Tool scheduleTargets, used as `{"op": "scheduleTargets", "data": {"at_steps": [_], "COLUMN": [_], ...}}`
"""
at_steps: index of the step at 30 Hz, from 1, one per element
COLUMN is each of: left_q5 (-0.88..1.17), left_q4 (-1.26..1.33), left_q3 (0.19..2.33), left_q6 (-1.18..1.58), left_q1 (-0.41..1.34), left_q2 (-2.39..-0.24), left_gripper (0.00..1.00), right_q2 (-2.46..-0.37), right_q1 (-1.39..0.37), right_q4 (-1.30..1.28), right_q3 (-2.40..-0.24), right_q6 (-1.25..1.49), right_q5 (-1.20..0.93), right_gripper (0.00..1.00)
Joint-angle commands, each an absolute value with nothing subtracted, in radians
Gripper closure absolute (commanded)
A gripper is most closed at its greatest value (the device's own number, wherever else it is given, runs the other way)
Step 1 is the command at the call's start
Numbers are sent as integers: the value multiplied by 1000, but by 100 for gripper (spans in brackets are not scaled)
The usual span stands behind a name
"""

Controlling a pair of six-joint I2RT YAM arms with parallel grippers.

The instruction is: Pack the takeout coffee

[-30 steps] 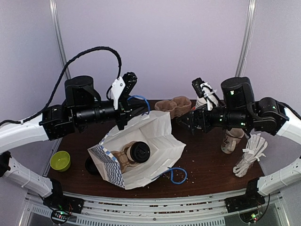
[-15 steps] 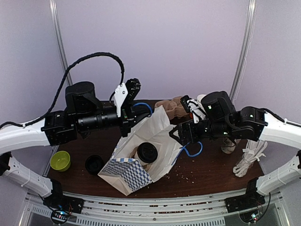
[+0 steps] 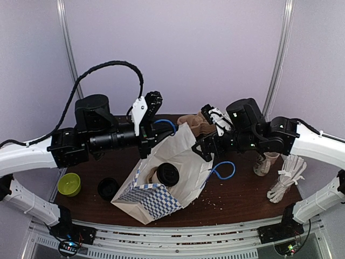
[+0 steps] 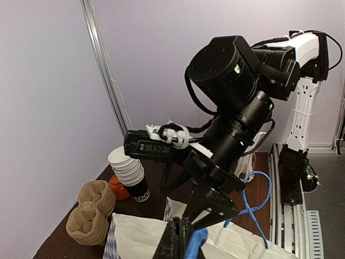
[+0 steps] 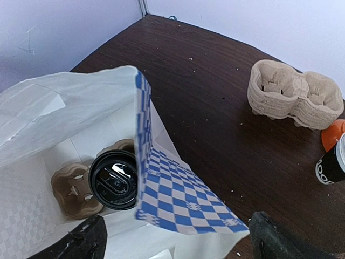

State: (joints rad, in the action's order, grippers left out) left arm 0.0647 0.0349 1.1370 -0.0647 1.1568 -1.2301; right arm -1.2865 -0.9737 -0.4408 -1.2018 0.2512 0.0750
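Observation:
The takeout coffee stands inside a white paper bag with blue checked sides; only its black lid shows, beside a brown cup carrier on the bag floor. My left gripper is above the bag's back rim, shut on one blue rope handle, and holds the bag up. Over the bag's right rim hovers my right gripper, open, with its fingers wide on either side of the checked side panel. The other blue handle hangs loose at the right.
Brown cardboard carriers lie at the back of the table, with a stack of lidless paper cups and an orange object next to them. A green bowl and a black lid lie left. A cream mug and white wrapped sticks sit right.
The left gripper has kept hold of the handle, and the bag has gone from slumped to more upright. The right arm has swung left and now hangs over the bag's right rim.

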Motion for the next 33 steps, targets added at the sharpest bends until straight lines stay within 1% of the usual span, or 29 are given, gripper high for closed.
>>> {"op": "scheduleTargets", "data": {"at_steps": [1,4,9,21,26,30,33], "left_q5": [61,65,67,63,53,43,40], "left_q4": [72,73,74,79,78,78,78], "left_q3": [1163,1166,1172,1173,1175,1177,1178], "left_q6": [-80,-81,-83,-83,-84,-84,-78], "left_q1": [1164,1166,1173,1186,1189,1189,1189], "left_q2": [-1235,-1239,-1240,-1244,-1245,-1243,-1247], "left_gripper": [100,100,100,100,100,100,100], "right_q2": [-1247,-1280,-1331,-1391,-1378,-1340,-1304], "right_q1": [-966,-961,-935,-919,-919,-919,-919], "right_q4": [-437,-474,-488,-449,-472,-500,-522], "right_q3": [-1253,-1290,-1315,-1322,-1326,-1325,-1322], "right_q6": [164,146,147,165,166,168,170], "right_q5": [8,-21,-60,-153,-143,-114,-92], "right_gripper": [3,4,16,64,82,100,100]}}
